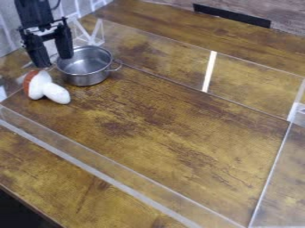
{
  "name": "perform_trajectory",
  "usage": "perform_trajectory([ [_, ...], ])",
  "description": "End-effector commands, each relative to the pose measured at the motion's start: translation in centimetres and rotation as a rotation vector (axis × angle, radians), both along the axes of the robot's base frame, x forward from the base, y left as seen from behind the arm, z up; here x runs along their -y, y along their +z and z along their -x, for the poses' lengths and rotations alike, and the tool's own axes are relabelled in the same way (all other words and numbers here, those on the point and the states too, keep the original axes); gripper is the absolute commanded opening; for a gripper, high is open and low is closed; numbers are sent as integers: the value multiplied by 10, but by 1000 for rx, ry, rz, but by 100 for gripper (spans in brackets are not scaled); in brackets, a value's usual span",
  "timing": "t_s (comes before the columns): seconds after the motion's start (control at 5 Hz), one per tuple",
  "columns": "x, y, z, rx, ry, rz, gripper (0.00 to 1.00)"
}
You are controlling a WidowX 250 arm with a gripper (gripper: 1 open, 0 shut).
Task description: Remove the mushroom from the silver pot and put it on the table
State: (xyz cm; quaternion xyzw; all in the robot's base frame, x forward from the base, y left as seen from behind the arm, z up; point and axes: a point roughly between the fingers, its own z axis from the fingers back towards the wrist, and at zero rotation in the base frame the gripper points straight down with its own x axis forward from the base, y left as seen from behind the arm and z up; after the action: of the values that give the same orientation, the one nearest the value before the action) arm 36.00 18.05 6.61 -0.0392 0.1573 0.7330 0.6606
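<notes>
The mushroom (pixel 46 87) lies on its side on the table (pixel 167 125), just left of the silver pot (pixel 86 66), its orange-red cap toward the left edge and its white stem pointing right. The pot looks to hold nothing. My gripper (pixel 53 50) hangs above the pot's left rim and behind the mushroom, open, with nothing between its black fingers (pixel 68 46).
Clear acrylic strips (pixel 210 71) cross the tabletop and frame a large rectangular area. A dark flat object (pixel 233 15) sits at the far edge. The table's left edge runs close to the mushroom.
</notes>
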Motion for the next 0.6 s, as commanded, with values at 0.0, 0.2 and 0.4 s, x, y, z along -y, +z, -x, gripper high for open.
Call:
perform_trajectory([
  [0.0, -1, 54, 7, 103, 2, -63, 100],
  [0.2, -10, 56, 18, 95, 11, -60, 100],
  [0.4, -16, 56, 29, 83, 26, -55, 100],
])
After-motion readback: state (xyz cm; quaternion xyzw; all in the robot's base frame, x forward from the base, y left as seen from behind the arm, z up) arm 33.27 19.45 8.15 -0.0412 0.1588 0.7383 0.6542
